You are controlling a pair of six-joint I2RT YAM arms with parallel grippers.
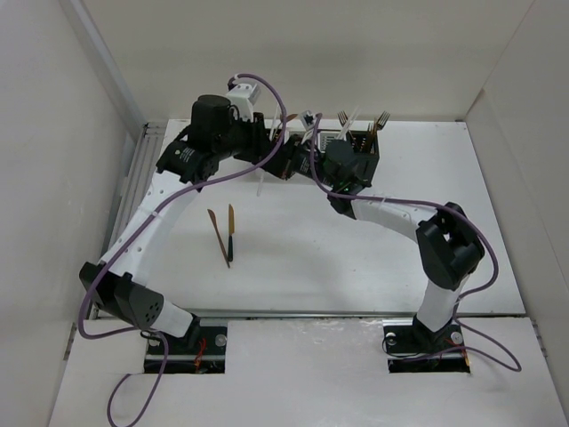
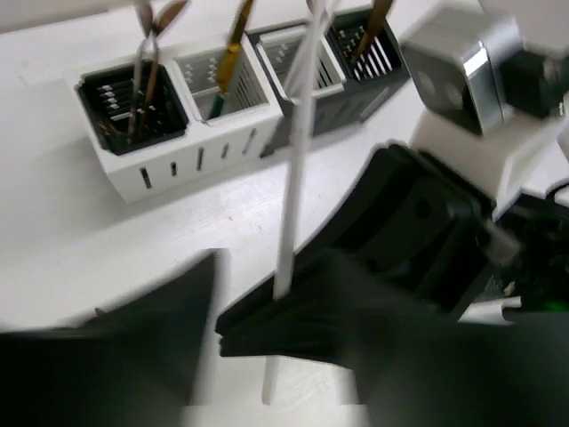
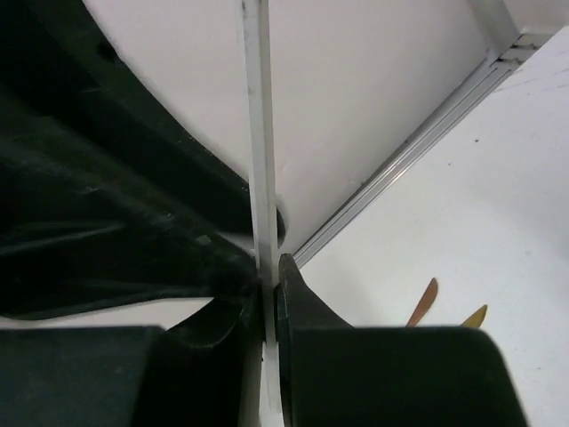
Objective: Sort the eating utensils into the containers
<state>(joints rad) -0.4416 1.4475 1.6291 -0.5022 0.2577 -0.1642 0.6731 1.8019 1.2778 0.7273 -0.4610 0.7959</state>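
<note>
A: State of the right gripper (image 3: 267,298)?
B: We logged it pinching the white chopstick (image 3: 258,133), held roughly upright just in front of the containers (image 2: 169,156).
A: And the left gripper (image 1: 271,156)?
B: Close beside that chopstick. Its fingers were spread a little.
A: Others?
B: Two dark-handled pieces (image 1: 228,233) lay on the table (image 1: 356,258).

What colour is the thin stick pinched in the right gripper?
White, plain. The chopstick shows best in the right wrist view, clamped by the right gripper.
</note>
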